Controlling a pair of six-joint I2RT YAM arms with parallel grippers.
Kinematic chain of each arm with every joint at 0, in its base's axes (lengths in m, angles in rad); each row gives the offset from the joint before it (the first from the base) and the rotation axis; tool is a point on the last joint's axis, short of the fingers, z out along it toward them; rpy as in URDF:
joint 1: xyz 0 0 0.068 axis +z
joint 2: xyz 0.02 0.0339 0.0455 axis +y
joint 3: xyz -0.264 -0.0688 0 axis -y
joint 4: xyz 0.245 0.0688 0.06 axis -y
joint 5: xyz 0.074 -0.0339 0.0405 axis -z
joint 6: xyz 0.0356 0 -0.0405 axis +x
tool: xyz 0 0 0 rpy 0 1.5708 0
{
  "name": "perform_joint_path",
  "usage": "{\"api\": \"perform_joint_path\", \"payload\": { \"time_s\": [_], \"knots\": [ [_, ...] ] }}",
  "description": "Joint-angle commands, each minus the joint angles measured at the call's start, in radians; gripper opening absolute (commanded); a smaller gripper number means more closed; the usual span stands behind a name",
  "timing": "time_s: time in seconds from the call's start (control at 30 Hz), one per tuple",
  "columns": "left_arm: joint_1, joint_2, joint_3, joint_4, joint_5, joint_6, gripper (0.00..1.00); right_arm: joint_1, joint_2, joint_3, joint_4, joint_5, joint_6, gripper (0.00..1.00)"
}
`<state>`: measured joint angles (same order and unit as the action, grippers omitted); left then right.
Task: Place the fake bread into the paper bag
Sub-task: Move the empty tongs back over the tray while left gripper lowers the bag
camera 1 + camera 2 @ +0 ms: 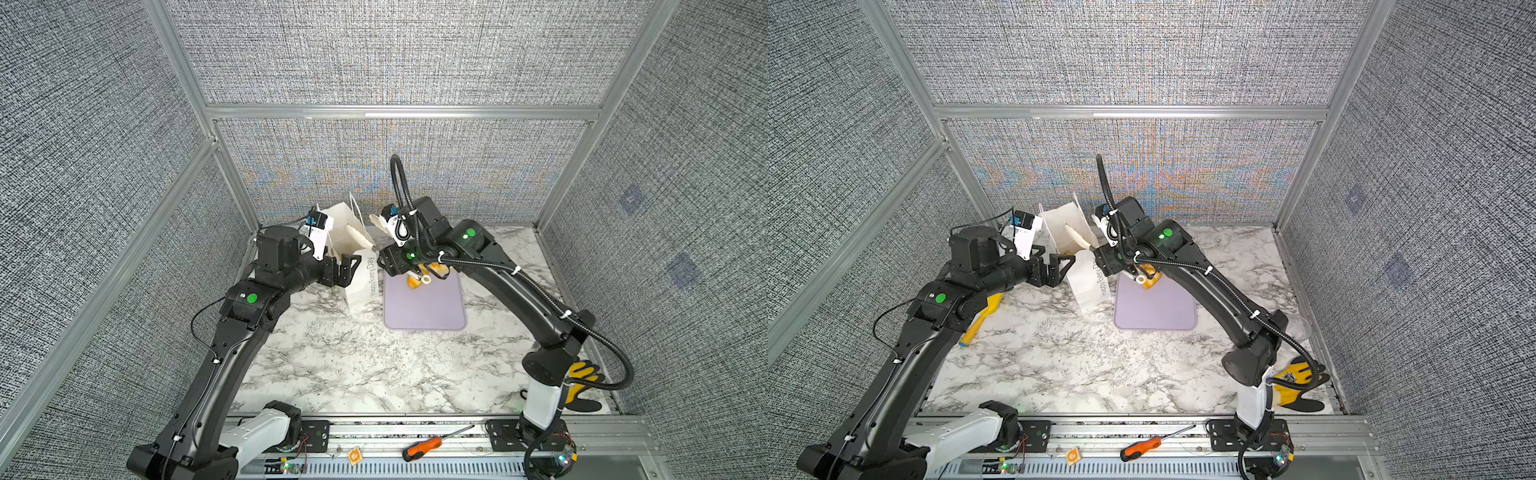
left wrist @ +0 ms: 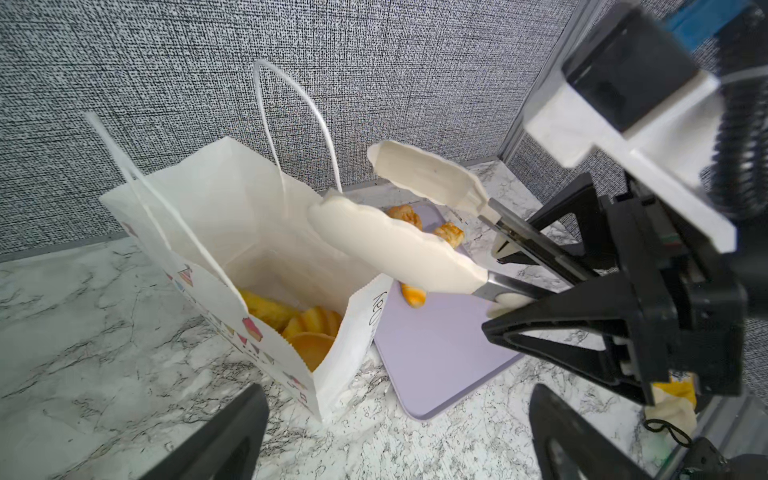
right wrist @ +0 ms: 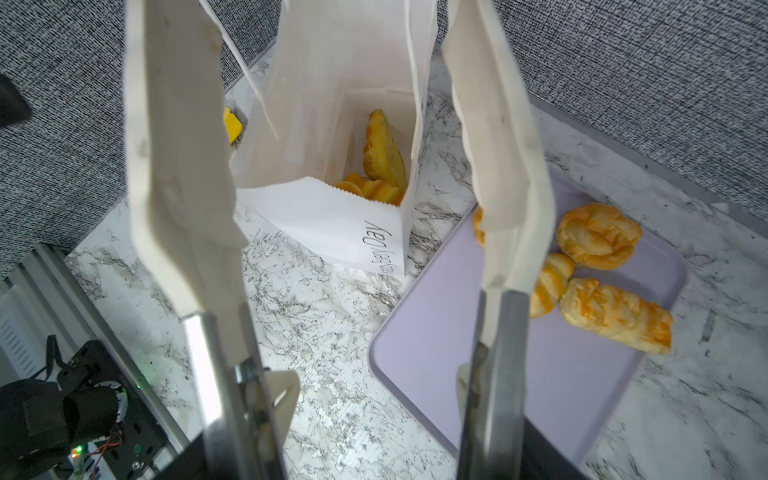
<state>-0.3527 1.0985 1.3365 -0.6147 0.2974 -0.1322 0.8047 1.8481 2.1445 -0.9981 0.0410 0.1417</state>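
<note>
Fake bread (image 2: 299, 328) is split between 2 spots. At least 3 golden pieces lie at the bottom of the paper bag (image 2: 208, 199). 4 more sit on the lilac tray (image 3: 561, 374), 1 of them mostly hidden behind a tong paddle. Bag stands upright on the marble table (image 1: 332, 374), mouth open, cord handles up, just beside the tray's left edge. Right gripper (image 2: 498, 291) is clamped on the metal arms of the white tongs (image 2: 395, 245). Tong paddles are spread apart with nothing between them, held at the bag's right edge. Left gripper (image 1: 343, 270) has its jaws fully apart and empty, just beside the bag's left wall; cannot tell if it touches. Yellow shovel (image 1: 980, 316) lies under the left arm. Yellow-and-black glove (image 1: 582, 382) lies by the right arm's base. Orange screwdriver (image 1: 424, 446) lies on the front rail.
</note>
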Motion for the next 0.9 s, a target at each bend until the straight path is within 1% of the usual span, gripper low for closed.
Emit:
{"api": "perform_joint_path", "payload": {
  "time_s": [0.0,0.17,0.33,0.47,0.67,0.87],
  "knots": [
    [-0.001,0.001,0.004,0.04,0.04,-0.009,0.99,-0.002,-0.048,-0.052,0.031,0.062,-0.001,0.72],
    [-0.007,0.005,0.003,0.055,0.064,-0.017,0.98,-0.013,-0.119,-0.144,0.045,0.116,0.024,0.72],
    [-0.028,0.003,0.0,0.074,0.062,-0.023,0.98,-0.03,-0.171,-0.236,0.058,0.166,0.066,0.73],
    [-0.061,0.011,-0.007,0.084,0.056,-0.022,0.97,-0.049,-0.2,-0.303,0.063,0.196,0.094,0.73],
    [-0.127,0.029,-0.007,0.086,0.014,-0.013,0.97,-0.084,-0.232,-0.395,0.067,0.221,0.152,0.73],
    [-0.158,0.038,-0.02,0.099,0.005,-0.016,0.97,-0.108,-0.252,-0.476,0.069,0.259,0.197,0.73]
  ]
}}
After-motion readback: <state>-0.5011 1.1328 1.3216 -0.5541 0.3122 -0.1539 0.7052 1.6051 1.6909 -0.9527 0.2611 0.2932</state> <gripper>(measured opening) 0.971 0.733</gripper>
